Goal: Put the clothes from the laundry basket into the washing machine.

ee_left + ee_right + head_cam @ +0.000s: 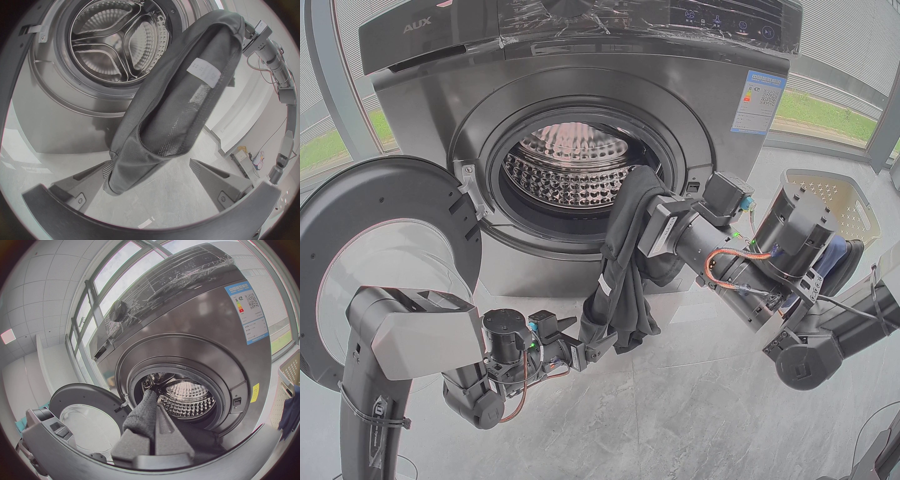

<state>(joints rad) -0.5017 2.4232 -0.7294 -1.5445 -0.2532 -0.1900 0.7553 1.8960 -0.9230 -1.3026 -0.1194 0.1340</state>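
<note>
– At the washing machine's (700, 112) open port, my right gripper (153, 427) is pressed together on the top edge of a dark garment (622, 275). The pinch sits at the port's rim, on the side away from the door (381, 212).

– And the rest of the cloth?

– It hangs outside, down the washing machine's front panel, nearly to the floor. None of it is past the rim, as far as I can see. My left gripper (589, 337) is low in front of the washing machine with its fingers spread, and the garment's hem dangles between them. I cannot tell whether it touches a finger.

– So which step are we on?

– Loading, I'd say. The piece is at the washing machine but not yet in the drum (569, 169). Next, I judge, the right arm must carry the pinch deeper, past the rim and over the drum, before letting go. The long tail is my worry, so the left could close on the hem and lift it in after.

– Anything left to fetch?

– The laundry basket (840, 200) stands beside the washing machine, on the side away from the door, with blue cloth (290, 410) in it. More trips, likely.
</note>
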